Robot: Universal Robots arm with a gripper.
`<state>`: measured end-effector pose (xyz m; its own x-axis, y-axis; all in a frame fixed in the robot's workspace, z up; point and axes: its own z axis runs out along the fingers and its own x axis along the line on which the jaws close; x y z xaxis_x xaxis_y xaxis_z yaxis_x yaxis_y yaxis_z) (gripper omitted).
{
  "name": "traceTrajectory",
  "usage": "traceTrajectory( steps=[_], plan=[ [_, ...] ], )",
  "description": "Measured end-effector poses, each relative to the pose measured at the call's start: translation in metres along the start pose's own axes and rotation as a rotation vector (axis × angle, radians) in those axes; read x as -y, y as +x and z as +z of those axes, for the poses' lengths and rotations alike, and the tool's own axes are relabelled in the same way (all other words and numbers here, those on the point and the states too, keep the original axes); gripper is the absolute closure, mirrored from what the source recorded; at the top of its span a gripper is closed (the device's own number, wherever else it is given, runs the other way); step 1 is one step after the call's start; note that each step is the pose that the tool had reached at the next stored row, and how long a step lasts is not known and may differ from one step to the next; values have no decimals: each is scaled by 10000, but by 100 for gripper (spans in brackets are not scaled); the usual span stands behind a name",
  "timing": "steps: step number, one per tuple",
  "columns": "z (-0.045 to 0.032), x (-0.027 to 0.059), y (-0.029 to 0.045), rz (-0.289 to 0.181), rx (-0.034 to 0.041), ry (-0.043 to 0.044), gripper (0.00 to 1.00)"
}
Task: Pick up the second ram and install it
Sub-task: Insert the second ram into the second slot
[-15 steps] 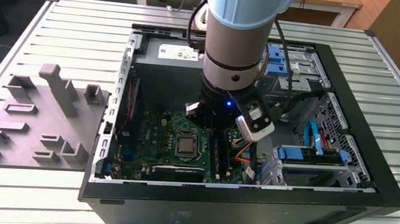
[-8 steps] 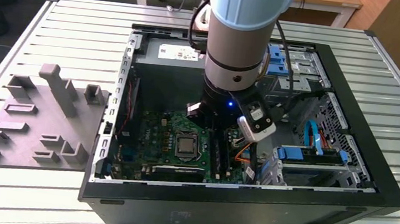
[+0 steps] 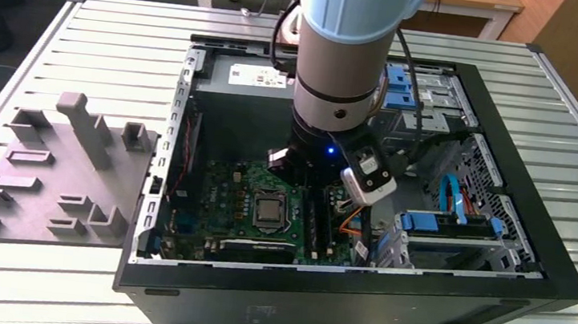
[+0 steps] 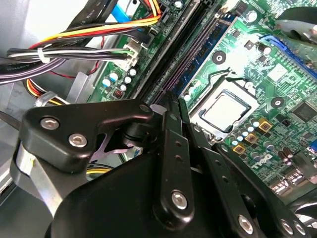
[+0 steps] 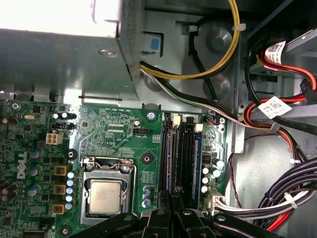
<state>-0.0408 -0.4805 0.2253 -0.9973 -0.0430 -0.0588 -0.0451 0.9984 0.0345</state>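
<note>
Hanging from the arm (image 3: 338,54) inside the open case (image 3: 339,296), the gripper (image 4: 171,99) is held low over the board (image 5: 124,129), at one end of the slots (image 5: 185,158). Its fingers are pressed flat against each other. The ram (image 4: 208,57) is seated on edge in the slot nearest the processor (image 5: 105,196), running away from the fingertips. Whether it is touched cannot be told. A grey tray (image 3: 51,177) is laid on the table (image 3: 120,31), at the exterior view's left.
</note>
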Motion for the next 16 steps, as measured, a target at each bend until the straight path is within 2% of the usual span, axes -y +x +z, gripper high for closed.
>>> traceTrajectory(
  steps=[16],
  plan=[
    [19, 1, -9, 56, 2, 4, 87]
  ],
)
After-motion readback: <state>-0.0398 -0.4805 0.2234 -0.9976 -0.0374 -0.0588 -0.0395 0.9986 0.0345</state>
